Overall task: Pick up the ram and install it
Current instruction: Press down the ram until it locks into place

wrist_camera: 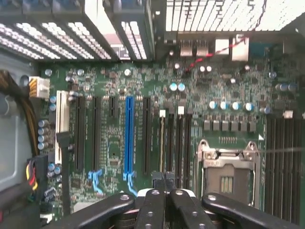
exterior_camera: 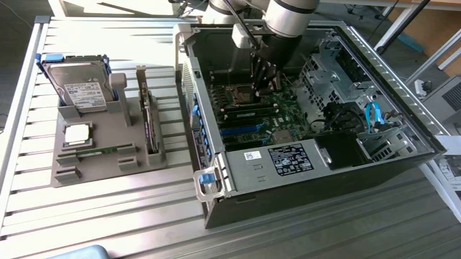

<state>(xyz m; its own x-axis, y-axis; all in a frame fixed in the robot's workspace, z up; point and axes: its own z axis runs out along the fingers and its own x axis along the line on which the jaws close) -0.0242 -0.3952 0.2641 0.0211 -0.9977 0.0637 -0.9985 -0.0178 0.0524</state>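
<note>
The ram (exterior_camera: 97, 152), a thin green stick, lies in a front slot of the grey parts tray (exterior_camera: 68, 175), at the exterior view's left. My gripper (exterior_camera: 265, 89) hangs inside the open computer case (exterior_camera: 288, 178), low over the green motherboard (exterior_camera: 284, 116) and next to the processor socket (exterior_camera: 241, 94). Seen from the wrist, the gripper (wrist_camera: 164, 180) is shut, its dark fingers pressed together with nothing visible between them. It hovers above the narrow black memory slots (wrist_camera: 174, 143) beside the socket (wrist_camera: 228, 174).
The tray also holds a hard drive (exterior_camera: 83, 89) standing upright, a square silver processor (exterior_camera: 78, 134) and a dark expansion card (exterior_camera: 148, 116). Inside the case are a drive cage (exterior_camera: 327, 70), blue cables (exterior_camera: 371, 116) and long expansion slots (wrist_camera: 128, 133). The case walls close in around the arm.
</note>
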